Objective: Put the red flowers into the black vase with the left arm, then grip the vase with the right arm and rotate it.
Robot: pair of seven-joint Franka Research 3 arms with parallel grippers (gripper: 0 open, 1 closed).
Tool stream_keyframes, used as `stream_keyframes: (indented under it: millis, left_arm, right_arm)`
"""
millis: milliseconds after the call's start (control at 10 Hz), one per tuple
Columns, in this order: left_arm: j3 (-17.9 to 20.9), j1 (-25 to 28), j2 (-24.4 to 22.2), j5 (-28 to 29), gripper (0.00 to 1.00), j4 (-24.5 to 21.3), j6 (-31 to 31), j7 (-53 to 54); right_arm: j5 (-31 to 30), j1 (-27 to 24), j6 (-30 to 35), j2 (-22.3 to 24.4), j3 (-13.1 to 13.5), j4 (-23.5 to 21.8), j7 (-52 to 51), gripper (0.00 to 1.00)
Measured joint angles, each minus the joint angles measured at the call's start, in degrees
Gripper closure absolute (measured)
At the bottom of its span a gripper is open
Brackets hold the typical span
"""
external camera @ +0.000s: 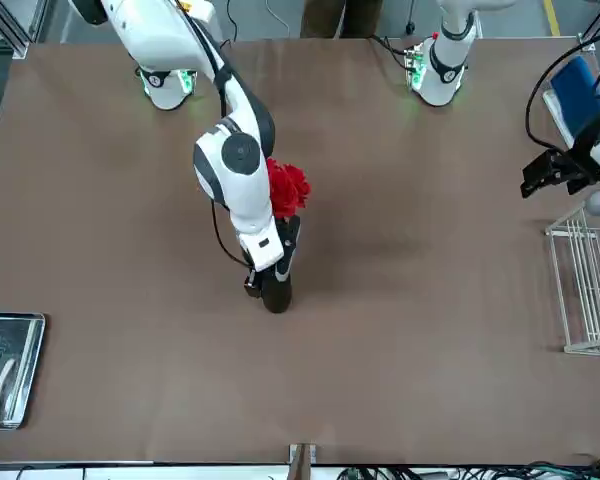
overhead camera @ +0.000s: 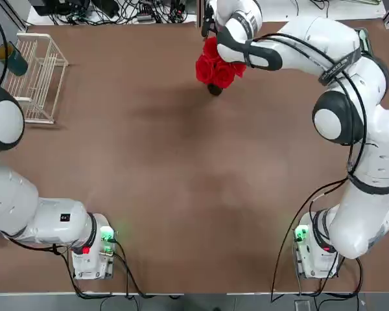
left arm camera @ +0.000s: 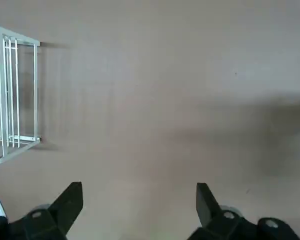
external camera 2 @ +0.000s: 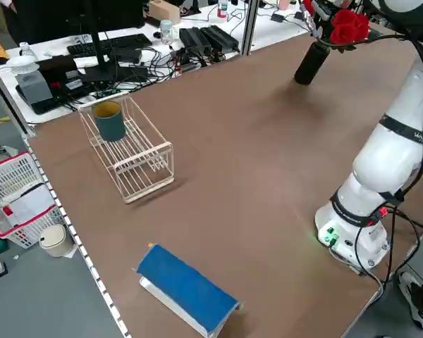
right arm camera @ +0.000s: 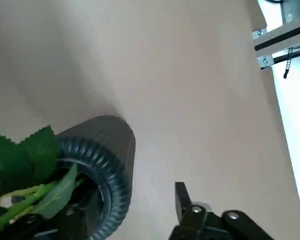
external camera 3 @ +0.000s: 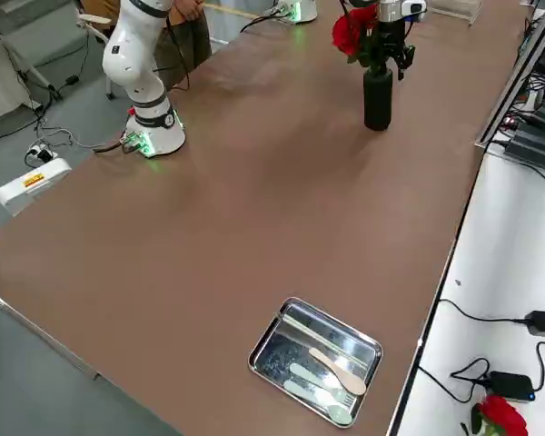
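Note:
The black vase stands upright at the far middle of the table, with the red flowers in its mouth. From overhead the blooms cover most of the vase. My right gripper straddles one side of the vase's rim, open. In the right wrist view a gap separates one finger from the ribbed vase rim, and green leaves and stems lie in the mouth. My left gripper hovers open and empty over bare table beside the wire rack, far from the vase.
A wire rack sits at the table's far left with a dark green cup in it. A blue-topped block lies near the left edge. A metal tray with spoons is at the far right corner.

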State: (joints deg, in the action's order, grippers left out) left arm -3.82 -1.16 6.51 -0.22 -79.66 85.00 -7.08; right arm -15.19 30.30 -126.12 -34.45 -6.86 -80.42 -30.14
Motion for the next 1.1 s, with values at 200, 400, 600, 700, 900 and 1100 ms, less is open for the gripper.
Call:
stream_keyframes:
  millis: [200,400,600,700,900,1100]
  left_arm:
    - [0.0,0.0,0.0,0.0,0.0,0.0,0.0,0.0]
    - [0.0,0.0,0.0,0.0,0.0,0.0,0.0,0.0]
    - [0.0,0.0,0.0,0.0,0.0,0.0,0.0,0.0]
    - [0.0,0.0,0.0,0.0,0.0,0.0,0.0,0.0]
    - [0.0,0.0,0.0,0.0,0.0,0.0,0.0,0.0]
    - [0.0,0.0,0.0,0.0,0.0,0.0,0.0,0.0]
  right_arm:
    - [0.5,-0.2,0.0,0.0,0.0,0.0,0.0,0.31]
    - [1.5,-0.5,0.0,0.0,0.0,0.2,0.0,0.27]
    - [2.9,-1.1,0.0,0.0,0.0,0.4,0.0,0.19]
    - [3.0,-1.2,0.0,0.0,0.0,0.4,0.0,0.08]
    - [3.3,-1.3,0.0,0.0,0.0,0.4,0.0,0.0]
    - [5.1,-1.5,0.0,0.0,0.0,0.5,0.0,0.0]
